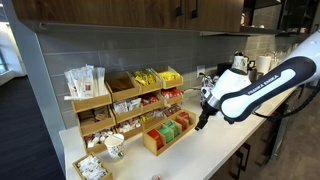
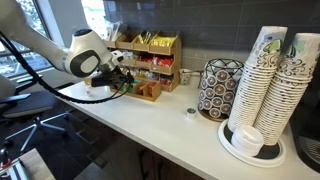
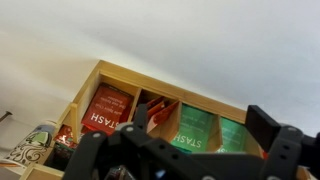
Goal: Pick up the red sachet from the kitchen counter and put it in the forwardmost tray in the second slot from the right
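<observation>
The forwardmost tray is a low wooden box on the white kitchen counter, and it shows in both exterior views. In the wrist view its slots hold red STASH packets, reddish-orange packets and green packets. My gripper hovers just above the tray with its fingers wide apart and nothing between them. It also shows in both exterior views. A reddish packet leans in the slot by one finger. I cannot tell whether it is the red sachet. No loose sachet shows on the counter.
A taller tiered wooden rack stands behind the tray. A patterned paper cup and a small box sit beside it. A patterned holder and tall stacks of cups stand further along the counter.
</observation>
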You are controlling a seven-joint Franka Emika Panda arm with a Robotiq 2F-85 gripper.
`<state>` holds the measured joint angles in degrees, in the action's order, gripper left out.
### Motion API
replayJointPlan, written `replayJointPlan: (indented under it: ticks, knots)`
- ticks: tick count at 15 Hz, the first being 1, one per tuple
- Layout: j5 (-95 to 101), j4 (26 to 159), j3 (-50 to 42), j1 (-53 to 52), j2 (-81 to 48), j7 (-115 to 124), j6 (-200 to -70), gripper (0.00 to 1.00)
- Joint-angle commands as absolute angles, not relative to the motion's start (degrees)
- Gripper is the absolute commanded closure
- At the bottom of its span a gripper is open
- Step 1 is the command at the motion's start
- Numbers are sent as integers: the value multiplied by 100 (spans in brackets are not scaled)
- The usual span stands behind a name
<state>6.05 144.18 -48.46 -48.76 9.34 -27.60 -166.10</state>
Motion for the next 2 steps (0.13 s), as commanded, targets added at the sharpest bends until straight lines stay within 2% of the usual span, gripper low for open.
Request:
replayJointPlan:
  ticks: [1, 2]
  knots:
    - [614, 14418, -4819, -4850, 983, -2760, -16614, 0]
    - [613, 14414, -4813, -4847, 1016, -2760, -16614, 0]
